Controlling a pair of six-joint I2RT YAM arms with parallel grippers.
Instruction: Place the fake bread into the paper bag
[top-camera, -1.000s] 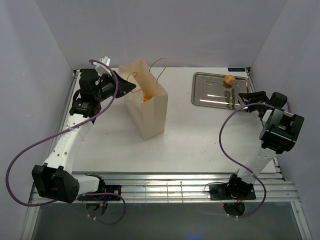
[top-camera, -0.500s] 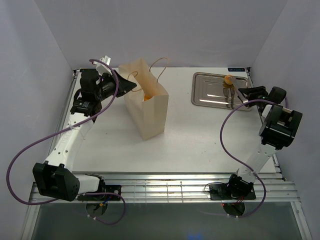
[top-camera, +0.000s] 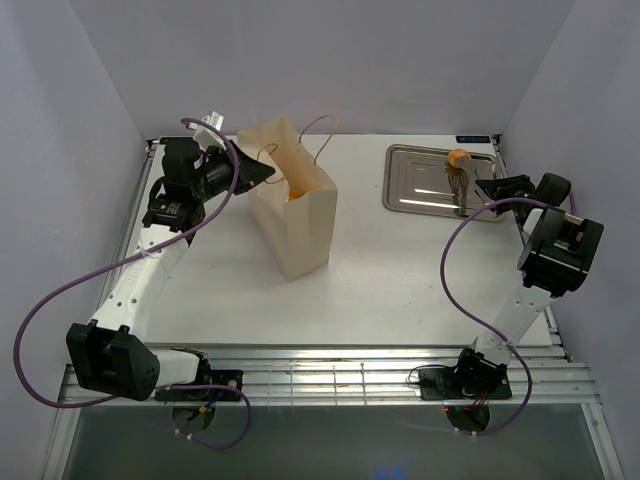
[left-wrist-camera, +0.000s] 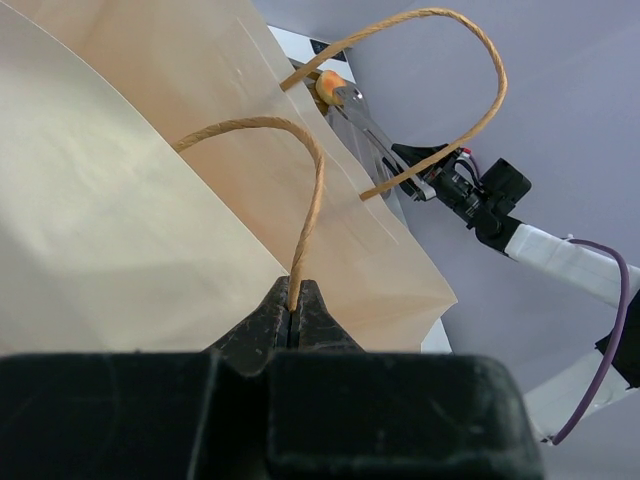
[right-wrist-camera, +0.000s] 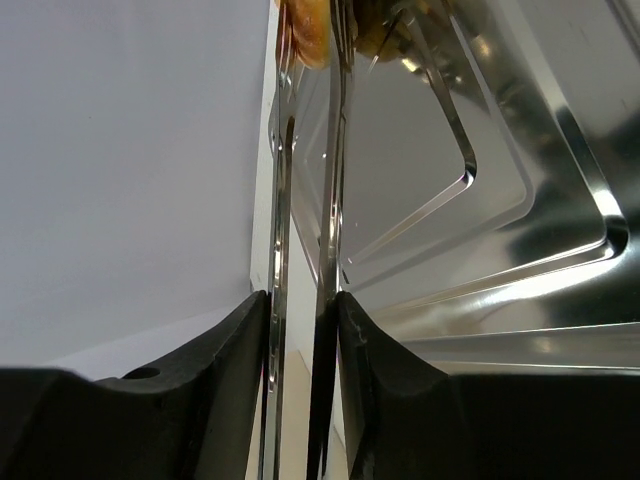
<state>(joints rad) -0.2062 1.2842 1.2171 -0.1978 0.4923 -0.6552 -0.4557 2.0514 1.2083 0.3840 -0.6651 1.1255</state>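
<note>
Still on tray (top-camera: 410, 195), bun (top-camera: 459, 157) sits between tongs (top-camera: 460, 187) clamped in right tool (right-wrist-camera: 300, 305); left tool (left-wrist-camera: 296, 308) pinches paper bag (left-wrist-camera: 120, 220) handle (left-wrist-camera: 312, 180).

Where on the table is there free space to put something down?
Bare table lies between the paper bag and the tray, and along the near side. Crowded: the left gripper at the bag's handle; tongs and right gripper at the tray.

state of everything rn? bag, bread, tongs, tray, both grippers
paper bag: upright, mouth open
pastry in bag: already inside, only partly visible
small bun: pinched in the tong tips, on the tray
tongs: squeezed shut on the bun, held by the right gripper
steel tray: flat on the table, no other pastry on it
left gripper: shut on the bag's cord handle
right gripper: shut on the tongs
</note>
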